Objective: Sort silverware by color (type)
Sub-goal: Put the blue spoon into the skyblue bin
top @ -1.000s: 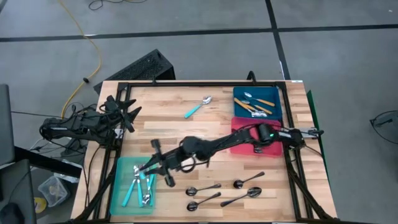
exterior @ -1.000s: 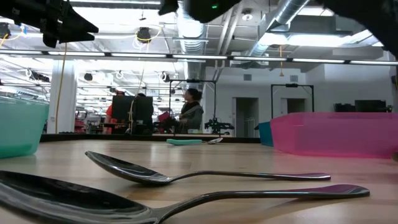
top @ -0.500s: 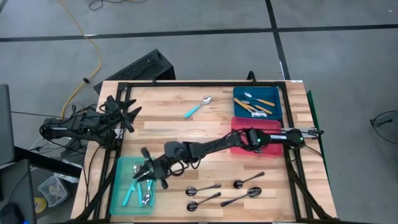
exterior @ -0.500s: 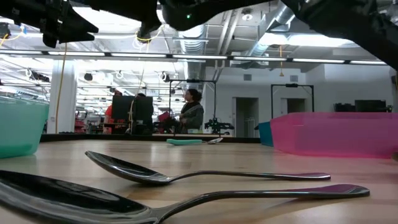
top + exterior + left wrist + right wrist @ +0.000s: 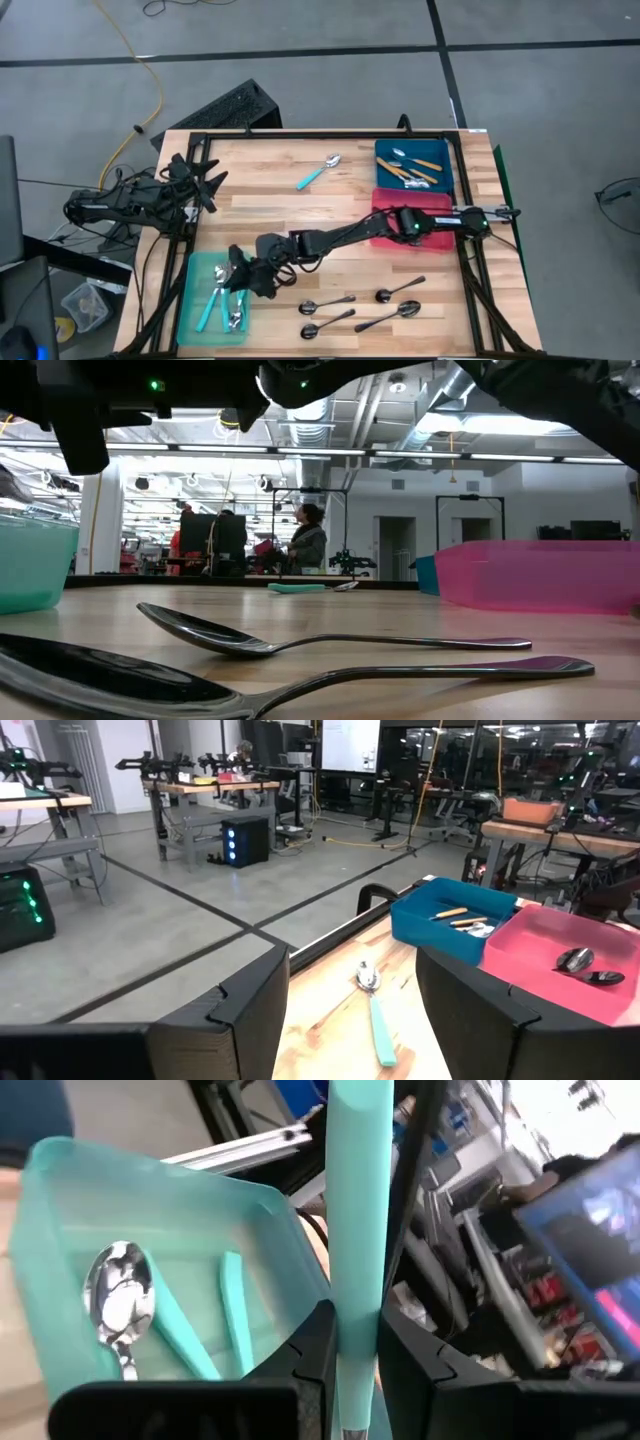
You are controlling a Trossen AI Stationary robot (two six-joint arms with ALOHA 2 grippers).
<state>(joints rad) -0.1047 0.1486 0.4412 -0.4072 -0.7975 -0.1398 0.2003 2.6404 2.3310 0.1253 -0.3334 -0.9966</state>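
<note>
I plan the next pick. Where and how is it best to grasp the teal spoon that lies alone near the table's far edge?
Probably the teal spoon by mid-handle, from straight above, jaws across it: it lies flat, diagonal, nothing touching it.

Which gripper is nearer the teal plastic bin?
Right. The right gripper hangs over the teal plastic bin, shut on a teal-handled spoon; the left gripper waits open, over the table's left side.
</note>
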